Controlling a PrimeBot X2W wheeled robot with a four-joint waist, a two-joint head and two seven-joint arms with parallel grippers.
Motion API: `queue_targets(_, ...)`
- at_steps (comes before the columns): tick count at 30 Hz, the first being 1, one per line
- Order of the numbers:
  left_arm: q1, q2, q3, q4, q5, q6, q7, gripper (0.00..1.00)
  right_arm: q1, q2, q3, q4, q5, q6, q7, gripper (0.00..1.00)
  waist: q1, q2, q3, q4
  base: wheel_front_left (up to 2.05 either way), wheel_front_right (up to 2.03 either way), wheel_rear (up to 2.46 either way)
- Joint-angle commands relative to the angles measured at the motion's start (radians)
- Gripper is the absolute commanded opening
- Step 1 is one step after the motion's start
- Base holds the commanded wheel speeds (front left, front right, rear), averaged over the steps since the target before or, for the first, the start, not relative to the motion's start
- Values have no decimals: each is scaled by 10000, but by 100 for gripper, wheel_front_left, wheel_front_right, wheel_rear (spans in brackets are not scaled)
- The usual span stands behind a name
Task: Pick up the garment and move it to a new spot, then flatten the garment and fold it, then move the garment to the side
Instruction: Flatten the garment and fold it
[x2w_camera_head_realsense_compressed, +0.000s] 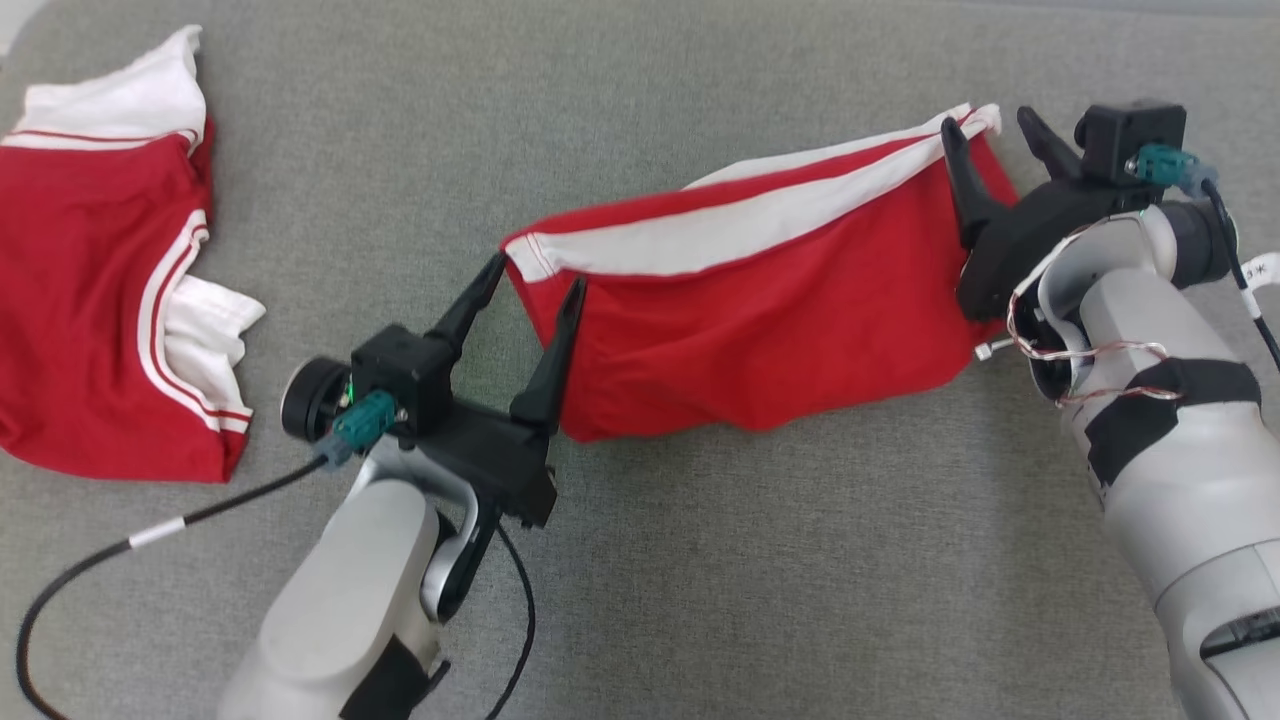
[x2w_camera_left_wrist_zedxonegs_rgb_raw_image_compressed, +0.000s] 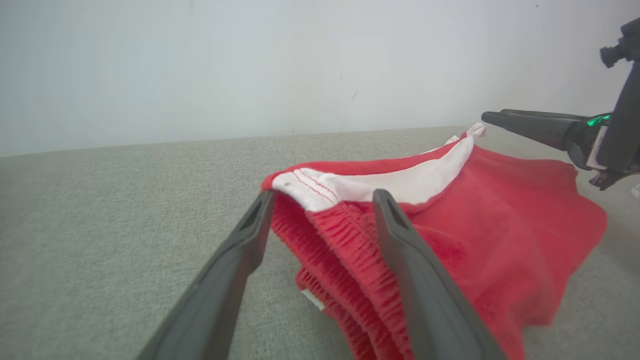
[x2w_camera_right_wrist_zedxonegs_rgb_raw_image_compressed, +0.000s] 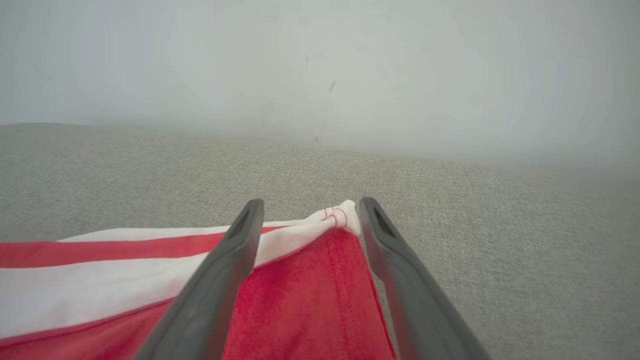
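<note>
Surface: grey cloth-covered bench (x2w_camera_head_realsense_compressed: 700, 580), pale wall (x2w_camera_left_wrist_zedxonegs_rgb_raw_image_compressed: 250, 65) behind.
1. Left tool (x2w_camera_head_realsense_compressed: 537, 275): fingers apart, straddling the garment's far-left corner.
2. Garment (x2w_camera_head_realsense_compressed: 760, 310): red, white band, lying rumpled on the bench.
3. Right tool (x2w_camera_head_realsense_compressed: 988, 120): fingers apart at the garment's far-right corner.
4. Second garment (x2w_camera_head_realsense_compressed: 90, 300): well left of the first.

Step, as judged: garment laid at its new spot, neither corner gripped. Next calls for smoothing it flat.

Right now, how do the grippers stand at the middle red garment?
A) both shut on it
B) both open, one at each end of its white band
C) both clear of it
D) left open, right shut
B: the left gripper and right gripper each show spread fingers with a corner of the red garment between.
</note>
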Motion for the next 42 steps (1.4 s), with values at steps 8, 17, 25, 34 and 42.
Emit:
queue_targets(8, 1376, -138, 539, -182, 411, 16, -37, 100, 1055, -309, 893, 187, 919, -23, -588, 100, -1, -2, -1078, -193, 0, 0, 0)
queue_targets(17, 2987, -69, 1999, -1876, 1283, 367, -37, 100, 1889, -741, 1203, 454, 1711, -23, -750, 100, -1, -2, -1506, -101, 0, 0, 0)
queue_targets(25, 4959, -331, 3674, -3709, 2206, 481, -37, 100, 2226, -979, 1301, 965, 2227, -23, -780, 100, -1, -2, -1430, 409, 0, 0, 0)
queue_targets(34, 5490, -714, 4525, -3911, 2656, 358, -37, 100, 1851, -814, 1328, 1639, 2423, -23, -510, 100, -1, -2, -1171, 771, 0, 0, 0)
queue_targets(42, 5543, -831, 4703, -3767, 2793, 207, -37, 100, 1898, -619, 1266, 1729, 2645, -23, -704, 0, -1, -2, -1285, 810, 0, 0, 0)
